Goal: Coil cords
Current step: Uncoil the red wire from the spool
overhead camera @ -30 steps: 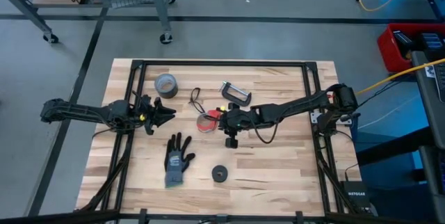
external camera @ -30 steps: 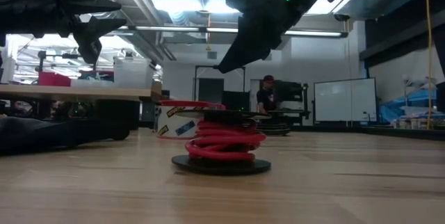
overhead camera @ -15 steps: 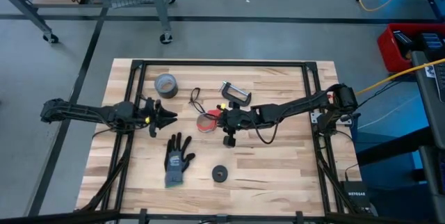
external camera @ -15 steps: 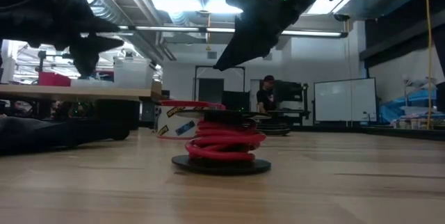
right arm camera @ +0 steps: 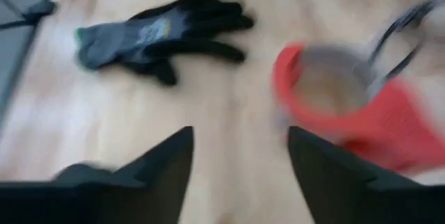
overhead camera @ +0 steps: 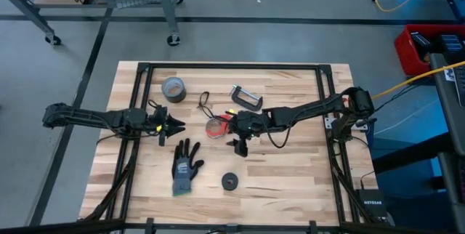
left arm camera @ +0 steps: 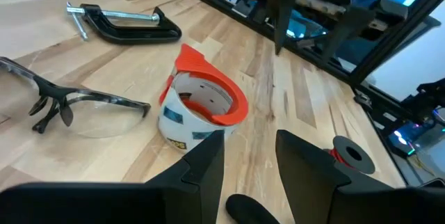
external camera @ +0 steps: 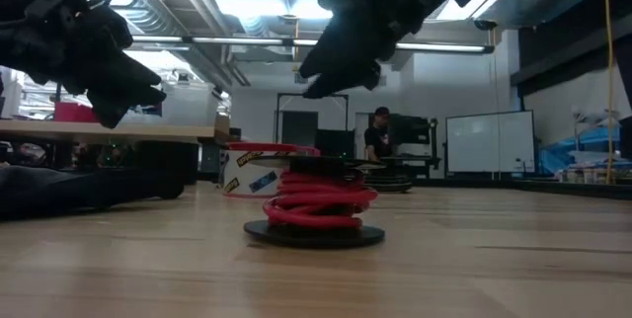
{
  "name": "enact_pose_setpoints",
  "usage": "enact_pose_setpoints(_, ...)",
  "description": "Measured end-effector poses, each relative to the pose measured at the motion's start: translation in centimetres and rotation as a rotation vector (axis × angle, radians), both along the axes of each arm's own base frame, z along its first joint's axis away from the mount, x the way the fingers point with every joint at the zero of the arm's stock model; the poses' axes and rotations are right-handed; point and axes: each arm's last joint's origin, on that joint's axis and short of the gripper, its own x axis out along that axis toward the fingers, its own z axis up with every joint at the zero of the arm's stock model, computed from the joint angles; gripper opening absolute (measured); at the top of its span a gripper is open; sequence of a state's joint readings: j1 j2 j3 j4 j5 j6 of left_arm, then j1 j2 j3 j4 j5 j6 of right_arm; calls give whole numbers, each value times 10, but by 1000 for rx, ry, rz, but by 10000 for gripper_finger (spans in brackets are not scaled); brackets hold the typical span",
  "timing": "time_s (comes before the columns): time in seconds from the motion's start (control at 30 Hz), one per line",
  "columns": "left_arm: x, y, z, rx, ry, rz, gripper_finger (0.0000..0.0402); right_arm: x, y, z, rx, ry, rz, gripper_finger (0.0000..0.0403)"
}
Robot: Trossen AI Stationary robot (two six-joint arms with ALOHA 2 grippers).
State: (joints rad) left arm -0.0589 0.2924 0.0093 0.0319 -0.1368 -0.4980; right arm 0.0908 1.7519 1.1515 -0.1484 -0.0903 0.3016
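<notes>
The red cord (external camera: 318, 199) is wound in a coil on a small dark spool (overhead camera: 230, 182) that stands by its round base on the near middle of the table; the spool (left arm camera: 348, 156) also shows in the left wrist view. My right gripper (overhead camera: 228, 130) hangs open above the table beside a red-edged tape ring (overhead camera: 216, 126), not far from the spool. It also shows open in its own wrist view (right arm camera: 236, 175) and high in the low view (external camera: 331, 71). My left gripper (overhead camera: 176, 125) is open at the left, tipped slightly down, and holds nothing (left arm camera: 250, 168). No black cord shows.
A dark glove (overhead camera: 187, 167) lies flat left of the spool. On the far half lie a grey duct-tape roll (overhead camera: 173, 86), safety glasses (left arm camera: 69, 106) and a black C-clamp (overhead camera: 247, 98). A person stands in the room beyond the table (external camera: 378, 135).
My right gripper has opened and rolled at the wrist while staying in place above the tape ring. My left gripper has tipped from about level to pointing slightly downward and sunk a little. The red cord and its spool have stayed put.
</notes>
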Motion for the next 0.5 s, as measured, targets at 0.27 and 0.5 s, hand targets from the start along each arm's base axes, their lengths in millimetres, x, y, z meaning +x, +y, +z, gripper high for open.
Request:
enact_pose_setpoints(0.27,0,0,0,4,0,-1,123,-9,32,-12,220,165,5,308)
enact_pose_setpoints(0.5,0,0,0,4,0,-1,123,0,62,-47,304,228,29,281)
